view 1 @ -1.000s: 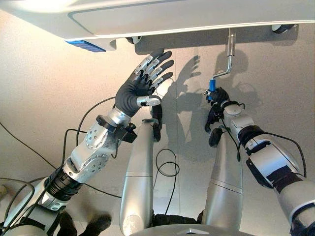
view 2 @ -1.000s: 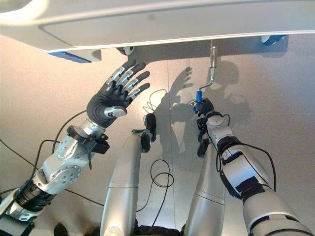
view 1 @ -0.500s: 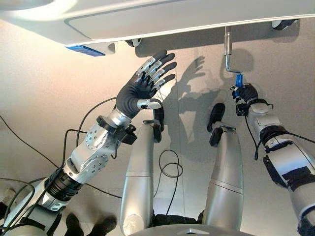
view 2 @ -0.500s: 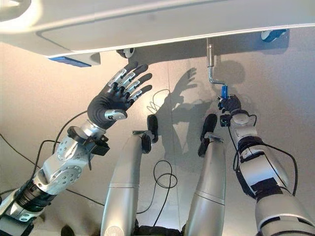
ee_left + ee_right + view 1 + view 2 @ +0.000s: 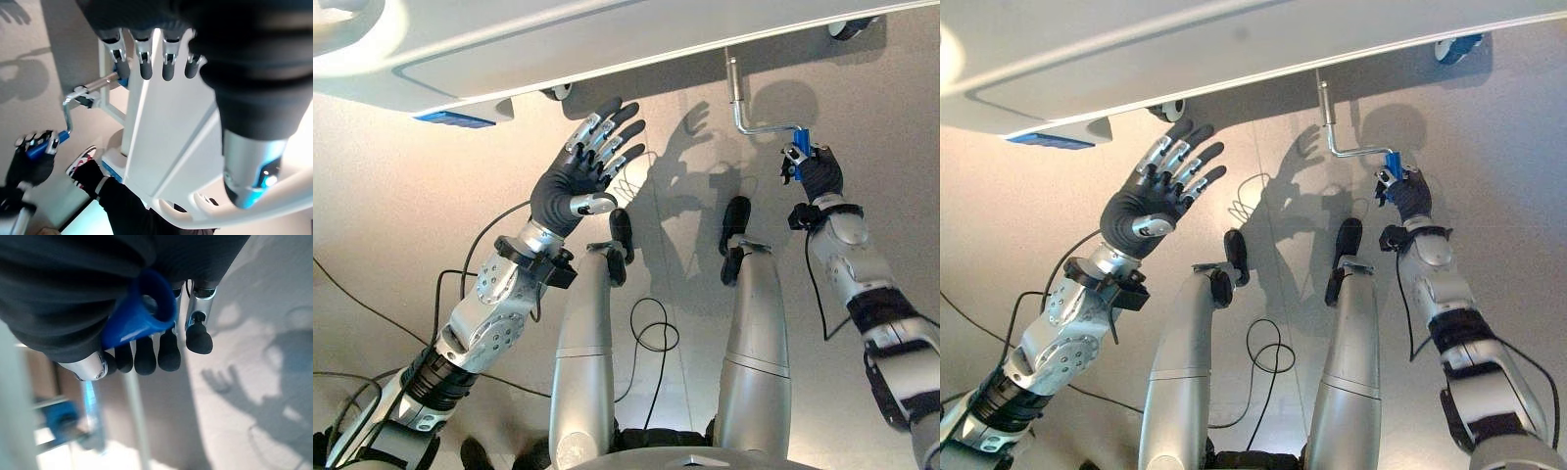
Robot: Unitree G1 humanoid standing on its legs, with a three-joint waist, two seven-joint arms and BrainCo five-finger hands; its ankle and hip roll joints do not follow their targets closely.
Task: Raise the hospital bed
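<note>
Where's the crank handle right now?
In the left eye view the blue crank handle sits upper right, below the bed frame, gripped by the right hand.

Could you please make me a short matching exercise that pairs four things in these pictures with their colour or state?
Things:
1. left hand
2. right hand
3. crank handle
4. crank rod

Colour or state:
A. blue
B. bare silver metal, bent
C. fingers spread, holding nothing, raised below the bed's edge
D. fingers curled round the handle

Pairs: 1-C, 2-D, 3-A, 4-B
</note>
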